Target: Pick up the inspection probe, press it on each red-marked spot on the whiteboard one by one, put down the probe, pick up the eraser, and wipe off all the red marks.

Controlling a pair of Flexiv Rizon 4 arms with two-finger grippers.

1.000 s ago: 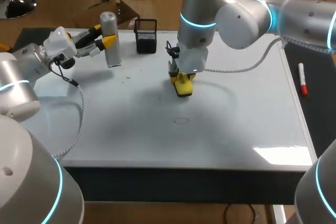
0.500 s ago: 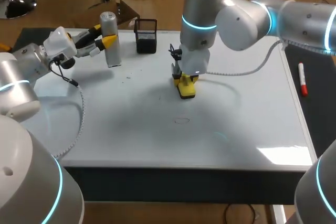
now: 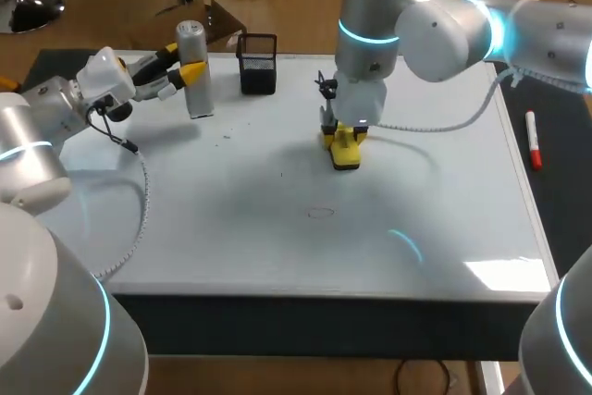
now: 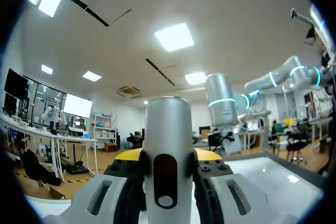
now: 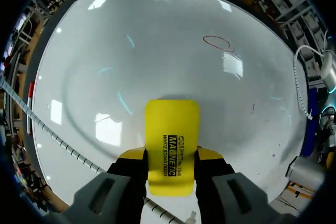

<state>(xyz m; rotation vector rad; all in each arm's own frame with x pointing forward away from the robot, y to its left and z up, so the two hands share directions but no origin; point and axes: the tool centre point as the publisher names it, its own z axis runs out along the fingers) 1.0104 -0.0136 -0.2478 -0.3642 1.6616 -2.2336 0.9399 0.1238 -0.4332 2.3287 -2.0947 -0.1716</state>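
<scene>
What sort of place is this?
Probably a robotics lab: a flat white whiteboard tabletop, my left gripper shut on a silver cylindrical probe, and my right gripper holding a yellow block eraser.

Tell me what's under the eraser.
Only bare whiteboard shows around the yellow eraser, held in the right gripper. A red oval mark lies ahead of it, uncovered. The patch directly beneath is hidden, so any mark there cannot be seen.

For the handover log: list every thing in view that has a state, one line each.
inspection probe: upright, in the left gripper.
left gripper: shut on the inspection probe.
eraser: in the right gripper, down at the whiteboard.
right gripper: shut on the eraser.
whiteboard: one faint oval mark on it.
marker: lying flat beside the whiteboard.
mesh holder: upright.
</scene>
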